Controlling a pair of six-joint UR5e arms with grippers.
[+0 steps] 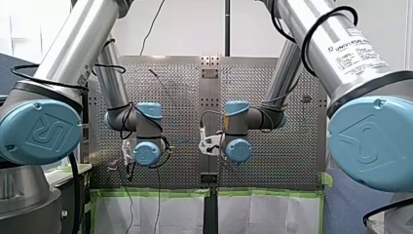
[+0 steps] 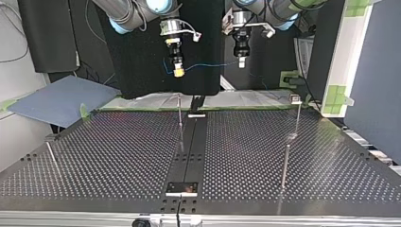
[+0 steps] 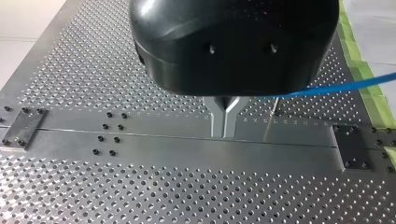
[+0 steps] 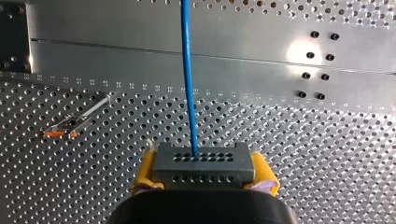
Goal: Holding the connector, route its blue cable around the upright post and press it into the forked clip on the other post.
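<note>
Clamping the connector in our right hand lets its blue cable run out at twelve o'clock; our left hand is closed.

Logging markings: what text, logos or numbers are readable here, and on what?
"UNIVERSAL ROBOTS": label on my right arm, front view.
Fine print beneath it: too small to read.
Embossed emblem on the blue joint caps: no legible letters.
Numerals along the table's rail: too small to read.

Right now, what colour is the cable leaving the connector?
Blue; the cable leaving the connector shows best in the right wrist view.
</note>
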